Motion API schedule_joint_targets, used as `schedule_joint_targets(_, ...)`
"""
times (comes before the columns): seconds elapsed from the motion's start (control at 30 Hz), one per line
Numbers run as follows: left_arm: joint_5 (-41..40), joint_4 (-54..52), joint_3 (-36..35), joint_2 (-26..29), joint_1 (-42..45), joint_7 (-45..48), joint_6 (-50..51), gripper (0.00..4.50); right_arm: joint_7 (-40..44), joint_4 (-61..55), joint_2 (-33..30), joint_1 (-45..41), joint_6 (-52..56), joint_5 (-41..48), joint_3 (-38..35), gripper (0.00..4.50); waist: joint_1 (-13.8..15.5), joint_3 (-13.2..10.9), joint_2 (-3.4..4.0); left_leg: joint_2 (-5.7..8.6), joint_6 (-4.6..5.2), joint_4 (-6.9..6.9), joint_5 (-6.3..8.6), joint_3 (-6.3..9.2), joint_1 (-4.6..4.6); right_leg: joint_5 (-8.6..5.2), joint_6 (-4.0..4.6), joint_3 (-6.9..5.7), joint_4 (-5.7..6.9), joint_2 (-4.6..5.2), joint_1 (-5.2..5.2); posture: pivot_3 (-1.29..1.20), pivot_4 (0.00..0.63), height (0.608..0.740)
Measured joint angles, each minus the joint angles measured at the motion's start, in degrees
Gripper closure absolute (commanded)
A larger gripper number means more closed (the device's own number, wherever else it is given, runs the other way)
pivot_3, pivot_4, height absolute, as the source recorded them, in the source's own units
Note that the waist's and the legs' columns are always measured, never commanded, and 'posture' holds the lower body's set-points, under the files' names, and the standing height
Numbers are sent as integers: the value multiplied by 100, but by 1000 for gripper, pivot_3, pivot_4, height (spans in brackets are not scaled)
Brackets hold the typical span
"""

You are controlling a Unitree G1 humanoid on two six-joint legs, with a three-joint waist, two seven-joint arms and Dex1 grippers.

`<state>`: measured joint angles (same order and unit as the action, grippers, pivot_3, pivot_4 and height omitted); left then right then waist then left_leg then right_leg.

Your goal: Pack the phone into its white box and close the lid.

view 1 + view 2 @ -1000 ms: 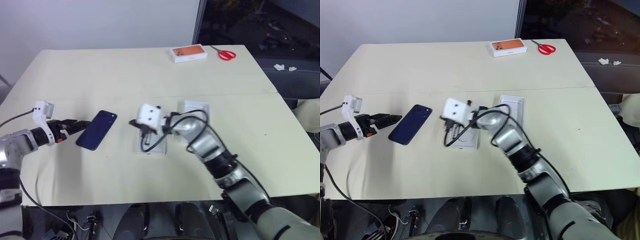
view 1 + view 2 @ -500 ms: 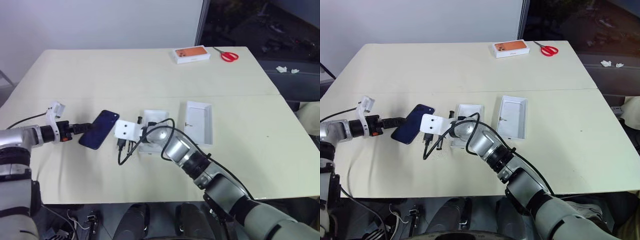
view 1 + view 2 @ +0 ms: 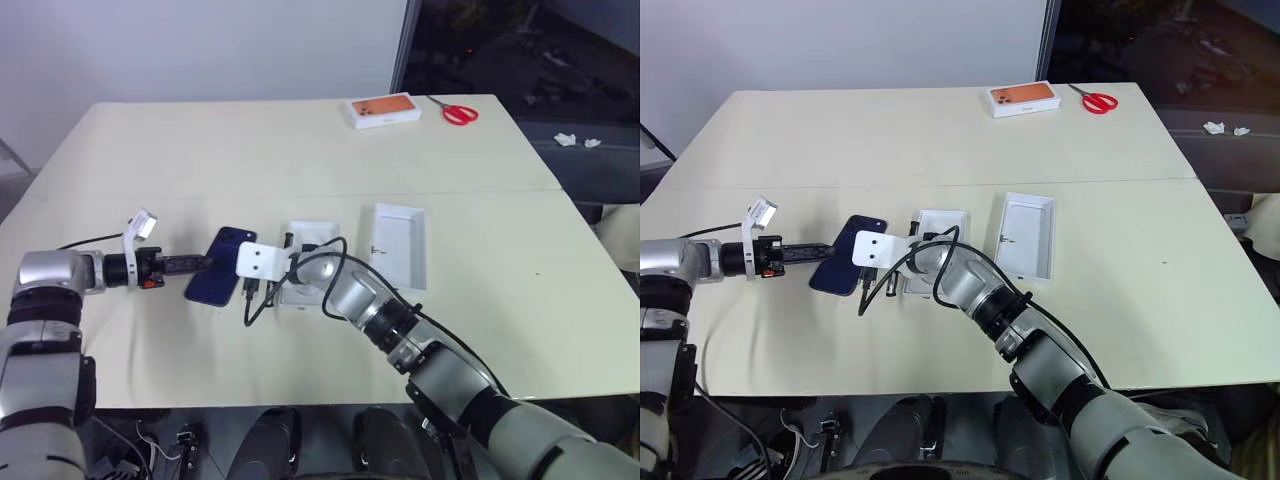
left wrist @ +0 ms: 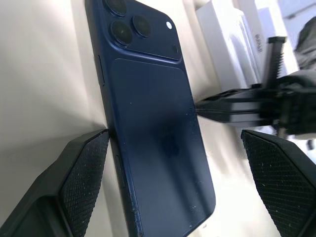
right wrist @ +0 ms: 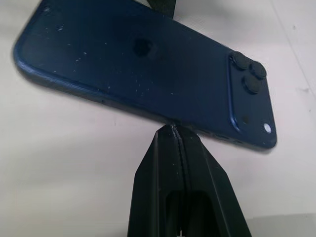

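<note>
The phone (image 3: 222, 279) lies flat on the table (image 3: 300, 150), back side up, just left of the white box (image 3: 305, 268). It looks thin, hard and shiny, so it will likely be slippery and could scratch or crack if it drops. It sits so low that there is little edge to catch. The best place to take hold seems to be its two long sides, near the middle, away from the little camera bumps (image 4: 129, 25).

The left gripper (image 4: 168, 163) has its jaws wide apart, one on each long side of the phone (one pad is right at the edge, not squeezing yet). The right gripper (image 5: 174, 132) has its jaws pressed together, with the tip touching the phone's other long side, like a stop to keep it from sliding.

The white box is open and has no phone in it. The lid (image 3: 399, 243) lies just right of it, inside up and empty. Far back are a box with an orange picture (image 3: 381, 108) and red scissors (image 3: 458, 112).
</note>
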<state>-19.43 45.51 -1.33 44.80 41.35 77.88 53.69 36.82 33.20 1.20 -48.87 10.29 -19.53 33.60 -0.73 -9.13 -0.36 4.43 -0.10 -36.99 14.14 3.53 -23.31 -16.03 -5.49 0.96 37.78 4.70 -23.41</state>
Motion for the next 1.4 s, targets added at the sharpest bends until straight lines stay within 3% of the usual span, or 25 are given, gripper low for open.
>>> schedule_joint_targets(0.43, -119, -380, -222, -129, -234, -197, 250, 0, 581, -76, -31, -200, 369, -273, 57, 4481, -7, 27, 31, 3, 21, 1, 13, 0, 16, 0, 0, 5, 10, 2, 10, 0, 150, 740)
schedule_joint_targets(0.83, -793, -1053, -527, -541, -557, -381, 1333, 0, 462, -9, -11, -202, 138, -459, 122, 4481, -30, 33, 38, 5, 21, 1, 13, 0, 16, -1, 1, 8, 10, 3, 7, 0, 150, 740)
schedule_joint_targets(1.2, -1058, -832, -791, -539, -637, -531, 1291, 0, 467, -5, -14, -200, 107, -458, 137, 4481, -65, 33, 38, -2, 18, 4, 11, 0, 16, -1, 1, 10, 9, -2, 3, 0, 150, 740)
schedule_joint_targets(1.3, -1097, -785, -829, -525, -685, -594, 1282, 782, 472, -6, -10, -200, 101, -457, 144, 4500, -98, 32, 38, -2, 18, 5, 12, 0, 16, -1, 1, 11, 9, -2, 2, 0, 150, 740)
schedule_joint_targets(1.4, -1085, -710, -841, -467, -746, -738, 1281, 2248, 475, -8, -3, -200, 66, -454, 148, 4500, -167, 31, 36, -3, 14, 9, 10, 0, 10, -1, 1, 12, 10, -2, -6, 0, 150, 740)
